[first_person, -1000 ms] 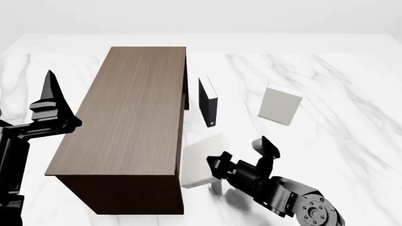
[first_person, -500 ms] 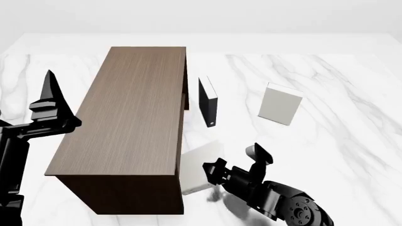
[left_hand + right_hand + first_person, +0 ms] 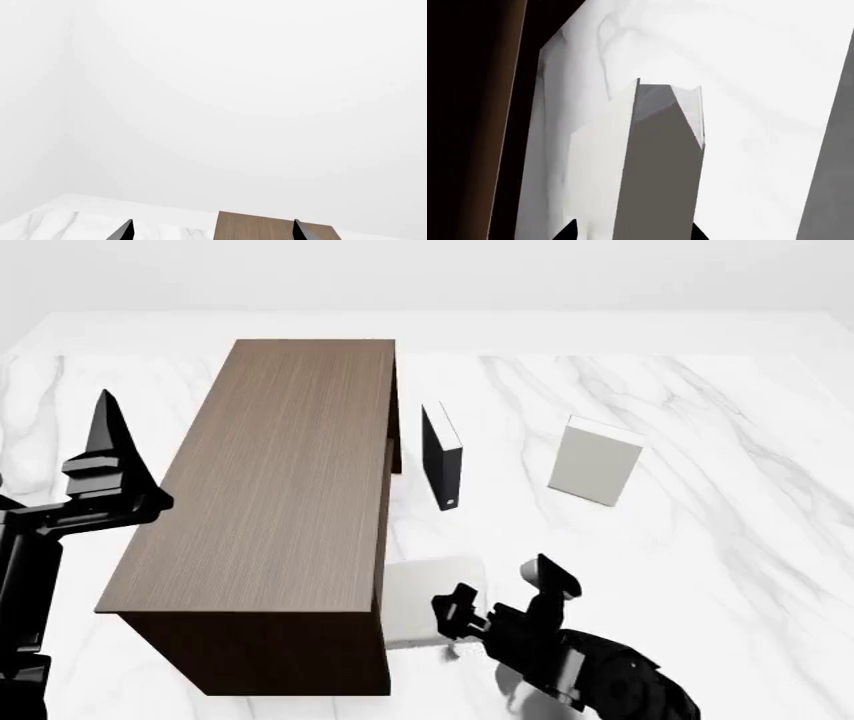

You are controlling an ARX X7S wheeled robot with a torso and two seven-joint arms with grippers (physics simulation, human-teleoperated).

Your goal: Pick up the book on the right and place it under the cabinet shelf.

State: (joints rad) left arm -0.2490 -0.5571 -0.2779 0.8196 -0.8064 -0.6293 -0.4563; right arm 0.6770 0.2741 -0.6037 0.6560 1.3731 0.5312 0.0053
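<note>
The book (image 3: 420, 602), thin and off-white, is partly tucked beneath the right edge of the dark brown cabinet shelf (image 3: 274, 480), near its front corner. My right gripper (image 3: 505, 595) is shut on the book from the right. In the right wrist view the book (image 3: 647, 165) fills the gap at my right gripper (image 3: 630, 232), with the cabinet shelf (image 3: 467, 125) dark beside it. My left gripper (image 3: 110, 440) is raised left of the cabinet shelf. In the left wrist view my left gripper (image 3: 212, 232) is open and holds nothing, with the cabinet shelf (image 3: 267, 227) top past it.
A black-covered book (image 3: 443, 455) stands upright just right of the cabinet's far half. A pale grey book (image 3: 597, 462) stands further right on the white marble floor (image 3: 721, 490). A white wall runs along the back.
My right gripper has carried the book left and down toward the cabinet's right side. The book went from tilted to flatter and now reaches under the cabinet's edge. The left arm has not moved.
</note>
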